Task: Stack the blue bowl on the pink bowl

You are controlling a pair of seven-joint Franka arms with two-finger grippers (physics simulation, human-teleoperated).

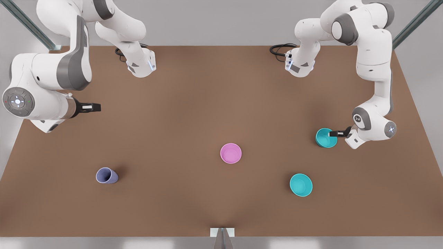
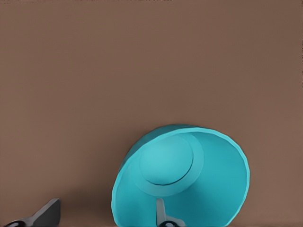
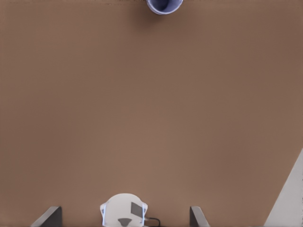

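Note:
The blue bowl (image 1: 325, 138) (image 2: 189, 179), teal-turquoise, sits on the table at the front view's right. My left gripper (image 1: 333, 133) (image 2: 104, 218) is open at its rim, with one finger (image 2: 161, 212) inside the bowl and the other finger (image 2: 46, 215) outside its wall. The pink bowl (image 1: 231, 153) stands upright near the table's middle, apart from both grippers. My right gripper (image 1: 96, 107) (image 3: 124, 218) waits open above the table at the front view's left, with nothing between its fingers.
A second teal bowl (image 1: 301, 185) stands toward the front of the table (image 1: 193, 103), between the pink bowl and the right edge. A lavender-grey cup (image 1: 107, 175) (image 3: 164, 4) stands upright at the front left. The arm bases (image 1: 141, 64) stand at the back.

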